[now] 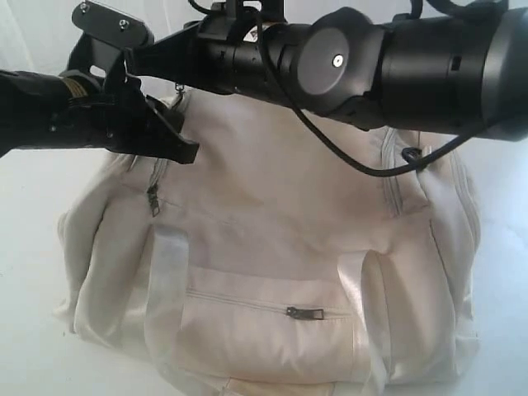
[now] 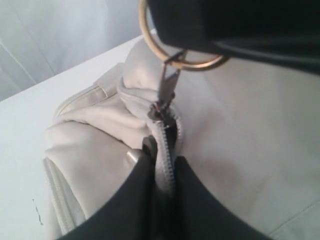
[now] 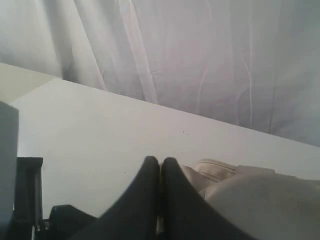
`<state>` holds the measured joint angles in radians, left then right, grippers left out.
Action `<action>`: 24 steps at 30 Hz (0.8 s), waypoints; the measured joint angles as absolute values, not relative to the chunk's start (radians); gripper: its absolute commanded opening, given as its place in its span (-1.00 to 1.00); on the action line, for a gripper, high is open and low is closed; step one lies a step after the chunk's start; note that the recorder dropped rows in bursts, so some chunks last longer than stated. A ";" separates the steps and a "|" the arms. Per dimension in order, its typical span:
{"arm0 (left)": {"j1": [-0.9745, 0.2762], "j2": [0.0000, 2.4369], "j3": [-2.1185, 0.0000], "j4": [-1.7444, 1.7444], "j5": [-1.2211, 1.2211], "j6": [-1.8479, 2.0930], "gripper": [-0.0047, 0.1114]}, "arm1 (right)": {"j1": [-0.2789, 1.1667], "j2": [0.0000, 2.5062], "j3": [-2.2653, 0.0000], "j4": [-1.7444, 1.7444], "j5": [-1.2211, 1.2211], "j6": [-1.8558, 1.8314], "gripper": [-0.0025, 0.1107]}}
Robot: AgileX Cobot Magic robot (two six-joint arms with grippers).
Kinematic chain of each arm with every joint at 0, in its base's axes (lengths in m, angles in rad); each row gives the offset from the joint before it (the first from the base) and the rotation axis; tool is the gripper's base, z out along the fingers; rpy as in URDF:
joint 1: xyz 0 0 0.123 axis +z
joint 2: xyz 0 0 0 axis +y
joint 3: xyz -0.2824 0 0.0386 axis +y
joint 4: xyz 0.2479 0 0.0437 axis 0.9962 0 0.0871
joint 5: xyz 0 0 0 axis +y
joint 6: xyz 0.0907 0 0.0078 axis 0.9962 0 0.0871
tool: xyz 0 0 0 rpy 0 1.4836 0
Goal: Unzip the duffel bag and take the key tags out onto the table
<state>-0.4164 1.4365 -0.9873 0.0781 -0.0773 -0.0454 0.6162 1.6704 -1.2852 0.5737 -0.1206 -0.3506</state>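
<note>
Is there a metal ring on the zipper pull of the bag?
Yes, a brass-coloured ring passes through the top of the zipper pull.

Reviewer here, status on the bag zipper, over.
Left pincer pinched on zipper seam. Right pincer shut on pull ring. Bag looks zipped, key tags not in sight. Nothing in the way.

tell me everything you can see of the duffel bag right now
The duffel bag is soft, creased cream fabric, lying on the white table. Pale webbing straps run down its front beside a closed zip pocket with a dark pull. The top zip looks shut where it shows; the left gripper pinches it next to the slider, and the right gripper holds the brass-coloured ring on the slider's pull. No key tags show.
</note>
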 measured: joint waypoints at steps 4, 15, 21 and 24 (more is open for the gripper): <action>-0.416 1.416 -0.988 0.078 0.000 -0.045 -0.92 | 0.618 1.673 -1.285 0.553 -0.112 -0.355 -0.96; -0.519 1.245 -0.988 0.107 0.242 -0.055 -0.92 | 0.626 1.701 -1.285 0.494 -0.123 -0.381 -0.96; -0.545 1.156 -0.986 0.142 0.370 -0.082 -0.92 | 0.657 1.716 -1.287 0.515 -0.121 -0.377 -0.96; -0.545 1.115 -0.986 0.154 0.407 -0.092 -0.92 | 0.660 1.725 -1.287 0.511 -0.117 -0.386 -0.96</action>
<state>-0.5449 1.1145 -0.9860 0.1538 0.4070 -0.0917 0.6604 1.7254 -1.2872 0.5107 -0.1174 -0.3858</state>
